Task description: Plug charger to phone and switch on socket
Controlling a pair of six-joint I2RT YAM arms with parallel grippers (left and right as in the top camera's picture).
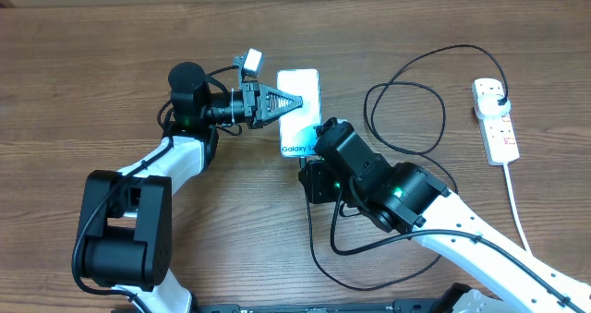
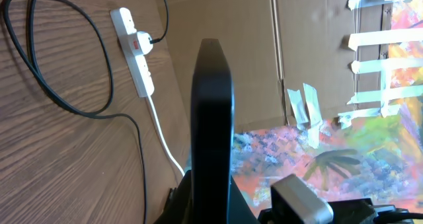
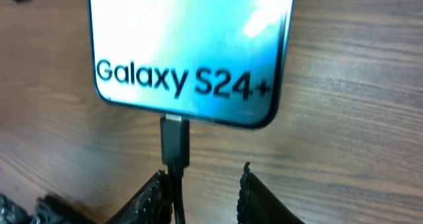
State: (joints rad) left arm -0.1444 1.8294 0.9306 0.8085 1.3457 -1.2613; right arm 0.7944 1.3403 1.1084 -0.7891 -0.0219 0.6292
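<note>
- Seemingly, the charger [image 3: 175, 145] had its tip seated in the bottom edge of the phone [image 1: 297, 105].
- The right gripper [image 3: 201, 184] stood partly open just below the phone, with the cable loose between its 2 fingers.
- The left gripper [image 1: 277, 102] appeared clamped on the phone's left edge.
- Checking the seating before switching would be wise.
- No container showed; the socket [image 1: 495, 119], well right of the phone, held the plug [image 1: 500, 98] in 1 outlet.

phone [image 3: 188, 39]: pale blue-white screen, black lettering, black edges | charger [image 3: 175, 141]: black | socket [image 1: 501, 136]: white (red switch marks) | table [image 1: 92, 73]: brown woodgrain
</note>
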